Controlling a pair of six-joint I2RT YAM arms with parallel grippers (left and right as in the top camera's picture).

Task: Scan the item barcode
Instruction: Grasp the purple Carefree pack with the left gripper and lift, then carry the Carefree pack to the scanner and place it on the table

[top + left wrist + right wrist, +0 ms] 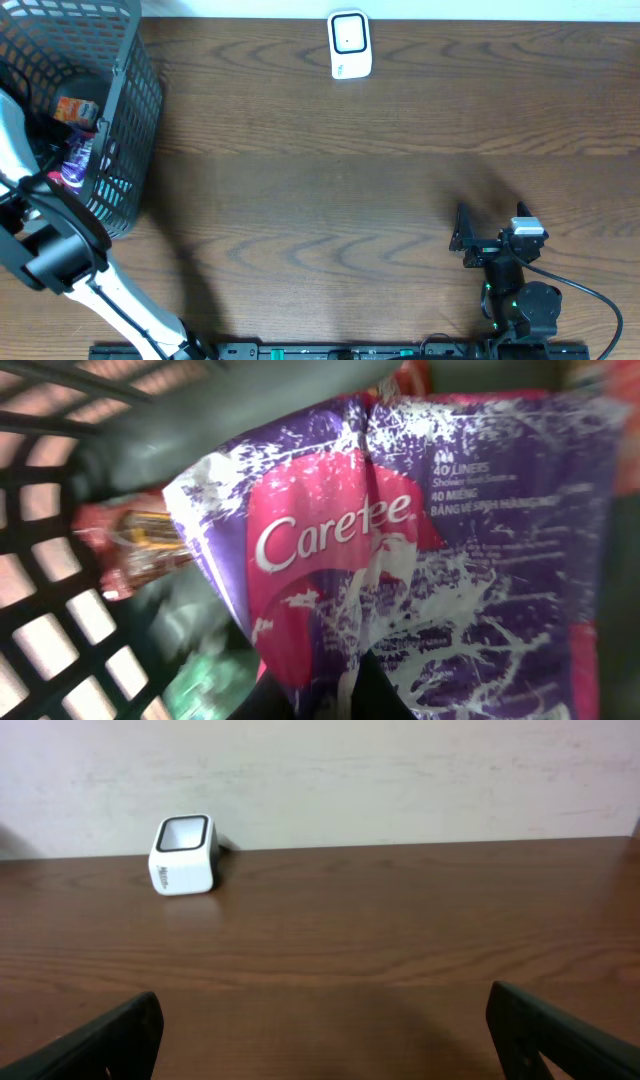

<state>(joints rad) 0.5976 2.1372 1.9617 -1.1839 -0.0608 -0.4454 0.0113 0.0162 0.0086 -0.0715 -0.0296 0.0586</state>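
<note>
The item is a purple and pink Carefree liners pack (400, 560), lying inside the dark mesh basket (135, 120) at the table's left end, where it shows as a purple patch (77, 162). My left gripper (328, 695) reaches down into the basket and is shut on the pack's lower edge, with a dark finger on either side of the pinched wrapper. No barcode shows on the face in view. The white barcode scanner (350, 45) stands at the table's far edge, also in the right wrist view (183, 855). My right gripper (322, 1020) hovers open over bare wood at the front right (460, 230).
Inside the basket lie an orange-red snack packet (78, 110), seen beside the pack (140, 545), and something green (215, 680). The basket's mesh wall (60, 590) stands close on the left. The wooden table (320, 200) stretches between basket and right arm.
</note>
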